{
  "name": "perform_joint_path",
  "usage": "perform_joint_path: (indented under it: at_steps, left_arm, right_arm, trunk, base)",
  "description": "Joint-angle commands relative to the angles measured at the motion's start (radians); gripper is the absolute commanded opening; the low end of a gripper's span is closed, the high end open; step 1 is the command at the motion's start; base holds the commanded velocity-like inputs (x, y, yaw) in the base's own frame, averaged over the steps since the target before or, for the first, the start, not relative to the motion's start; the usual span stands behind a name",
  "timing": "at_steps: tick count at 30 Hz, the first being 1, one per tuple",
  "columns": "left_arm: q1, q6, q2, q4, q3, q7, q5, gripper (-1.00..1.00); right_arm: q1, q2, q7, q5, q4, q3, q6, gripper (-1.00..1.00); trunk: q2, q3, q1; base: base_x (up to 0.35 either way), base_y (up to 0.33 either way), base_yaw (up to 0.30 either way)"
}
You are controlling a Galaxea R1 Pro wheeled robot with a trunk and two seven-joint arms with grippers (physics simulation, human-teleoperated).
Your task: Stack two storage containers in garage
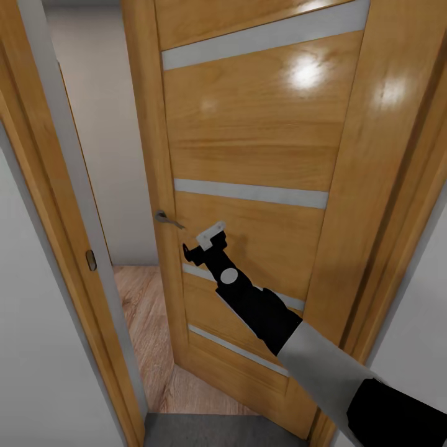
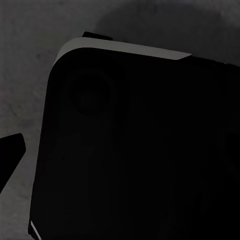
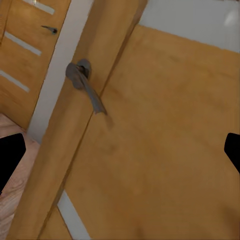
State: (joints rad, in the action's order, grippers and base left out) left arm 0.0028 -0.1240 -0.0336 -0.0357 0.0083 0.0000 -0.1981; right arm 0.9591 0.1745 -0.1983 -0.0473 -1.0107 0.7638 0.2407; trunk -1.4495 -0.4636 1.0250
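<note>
The two storage containers are out of view. My right gripper (image 1: 202, 240) is held up against a wooden door (image 1: 261, 143), just right of and slightly below its grey lever handle (image 1: 167, 218). In the right wrist view the right gripper (image 3: 120, 152) is open, its dark fingertips (image 3: 10, 157) wide apart with nothing between them, and the handle (image 3: 85, 85) lies a short way ahead. One dark fingertip (image 2: 10, 152) of my left gripper shows beside a black part of the robot's body (image 2: 135, 150), over a dark grey floor (image 2: 25, 65).
The door stands partly ajar; the gap to its left shows light wood-plank flooring (image 1: 143, 323) and a pale wall (image 1: 105, 124). The door frame (image 1: 56, 217) is close on the left, a white wall (image 1: 37, 347) beside it. Grey floor (image 1: 205, 431) lies at the threshold.
</note>
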Motion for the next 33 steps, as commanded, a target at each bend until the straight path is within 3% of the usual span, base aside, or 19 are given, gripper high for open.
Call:
perform_joint_path:
  at_steps: [1,10,16,33]
  left_arm:
    - [0.000,-0.002,0.000,-0.001,0.000,0.000,-0.006,1.00]
    - [0.000,-0.002,-0.001,-0.001,0.001,0.002,-0.006,1.00]
    - [0.000,0.000,0.000,-0.001,0.001,0.006,-0.007,1.00]
    - [0.000,0.001,0.000,-0.001,0.001,0.006,-0.008,1.00]
  right_arm:
    - [0.001,0.000,-0.007,-0.004,0.000,0.003,0.001,1.00]
    - [0.001,0.000,-0.007,0.059,0.004,0.005,-0.018,1.00]
    - [0.001,0.000,-0.007,0.068,0.006,0.005,-0.018,1.00]
    - [0.001,0.000,-0.006,0.067,0.008,0.005,-0.032,1.00]
  trunk:
    - [-0.001,-0.001,0.000]
    - [-0.001,-0.001,0.000]
    - [-0.001,-0.001,0.000]
    - [-0.001,-0.001,0.000]
  base:
    - [0.000,0.000,0.000]
    - [0.000,0.000,0.000]
    - [0.100,0.000,0.000]
    - [0.294,0.000,0.000]
